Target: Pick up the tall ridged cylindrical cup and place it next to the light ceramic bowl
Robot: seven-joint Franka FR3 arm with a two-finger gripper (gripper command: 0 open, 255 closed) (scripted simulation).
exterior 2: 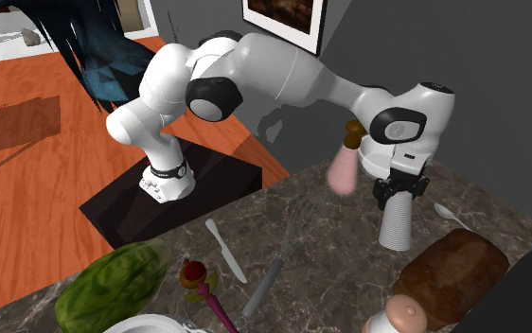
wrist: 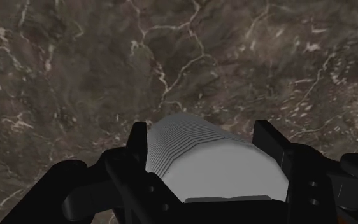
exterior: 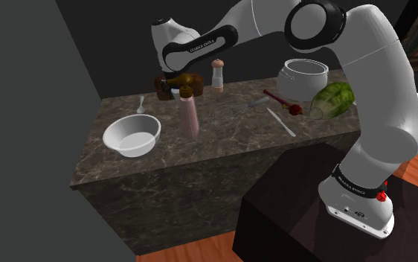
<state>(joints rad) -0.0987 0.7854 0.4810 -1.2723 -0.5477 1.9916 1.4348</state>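
The black claw is clamped on the tall pale ridged cylindrical cup, upright, near the white round bowl on the dark marble desk.

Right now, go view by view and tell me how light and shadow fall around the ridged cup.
Shoulder view: dim, the white bowl stands out against the dark marble counter. Second exterior view: brighter, a shadow lies on the grey wall behind the arm, the cup evenly lit in the gripper. Wrist view: the cup's ridges shade from pale to grey between the fingers; no glare.
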